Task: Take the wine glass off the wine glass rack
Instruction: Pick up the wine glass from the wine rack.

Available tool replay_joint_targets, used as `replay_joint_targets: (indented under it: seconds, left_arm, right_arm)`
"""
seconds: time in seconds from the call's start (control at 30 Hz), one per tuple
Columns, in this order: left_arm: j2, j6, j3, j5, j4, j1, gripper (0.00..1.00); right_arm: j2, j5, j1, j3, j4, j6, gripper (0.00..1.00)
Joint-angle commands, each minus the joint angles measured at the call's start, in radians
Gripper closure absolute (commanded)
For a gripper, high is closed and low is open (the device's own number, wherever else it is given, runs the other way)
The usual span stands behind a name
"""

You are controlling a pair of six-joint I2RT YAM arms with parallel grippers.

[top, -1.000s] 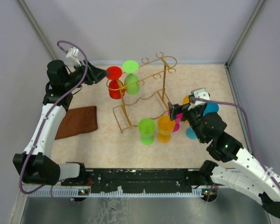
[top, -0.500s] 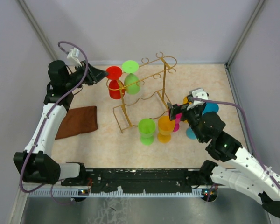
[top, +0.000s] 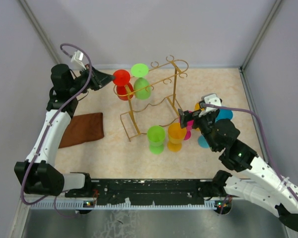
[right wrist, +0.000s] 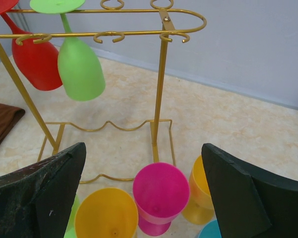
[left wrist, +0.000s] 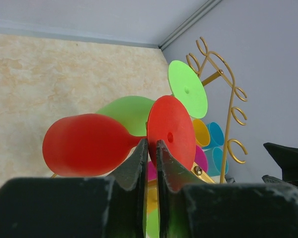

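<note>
My left gripper (left wrist: 149, 148) had its fingers pinched almost together on the edge of the red wine glass's foot, a grip that only the left wrist camera showed. From overhead I saw just that the glass sat at the left end of the gold wine glass rack (top: 176, 91), beside a hanging green glass (top: 141, 88). My right gripper (right wrist: 144, 198) stood wide open, and its own camera showed a pink glass (right wrist: 160, 191) upright between its fingers.

L arm (top: 48, 133) reaches far from its base along the surface's left side, wrist turned to the right. The left hand (left wrist: 150, 145) has fingers nearly together, only a thin slit, pinching edge of red wine glass's foot. R arm (top: 248, 166) is bent at elbow; right hand (right wrist: 141, 153) has fingers spread wide, w/ nothing between.
</note>
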Motion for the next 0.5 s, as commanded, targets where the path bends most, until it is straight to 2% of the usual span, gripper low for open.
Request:
replay_joint_targets:
  seconds: [0.0, 0.23, 0.27, 0.47]
  left_arm:
    - [0.009, -0.04, 0.022, 0.01, 0.009, 0.006, 0.89]
    - [-0.014, -0.148, 0.004, -0.057, 0.051, 0.005, 0.97]
    - [-0.012, -0.199, -0.002, -0.053, 0.089, 0.005, 0.99]
    - [-0.005, -0.254, 0.003, -0.05, 0.123, 0.005, 1.0]
  right_arm:
    - [-0.015, 0.013, -0.004, 0.024, 0.034, -0.015, 0.01]
    - [-0.01, 0.018, -0.004, 0.015, 0.047, -0.019, 0.01]
    - [-0.007, 0.022, -0.003, 0.015, 0.047, -0.02, 0.01]
    - [-0.014, 0.036, -0.004, 0.013, 0.038, -0.026, 0.01]
